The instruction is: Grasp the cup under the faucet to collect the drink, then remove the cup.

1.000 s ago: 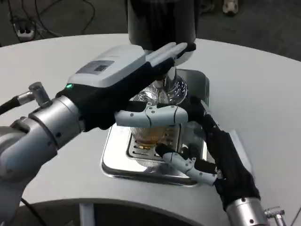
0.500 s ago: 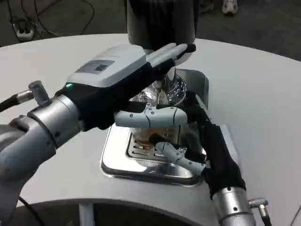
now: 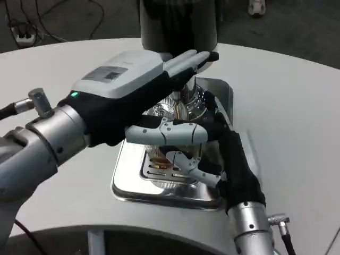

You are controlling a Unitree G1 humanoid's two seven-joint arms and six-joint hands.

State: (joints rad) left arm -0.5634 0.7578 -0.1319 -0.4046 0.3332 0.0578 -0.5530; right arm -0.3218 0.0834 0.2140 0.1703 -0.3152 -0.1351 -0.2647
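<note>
A clear cup with amber drink in it stands on the drip tray under the chrome faucet of the dark dispenser. Much of the cup is hidden. My right hand comes in from the lower right and reaches for the cup, still open, its white thumb across the cup's front. My left hand reaches over from the left, fingers stretched out and resting on top of the faucet. Its thumb lies across in front of the cup's upper part.
The steel drip tray sits on a round white table, with the dispenser body rising just behind it. My left forearm crosses the table's left half. Dark floor with cables lies beyond the table's far edge.
My right forearm has swung left and inward, and its thumb has drawn up from the tray's front to the cup's front. The left hand has stayed on the faucet.
</note>
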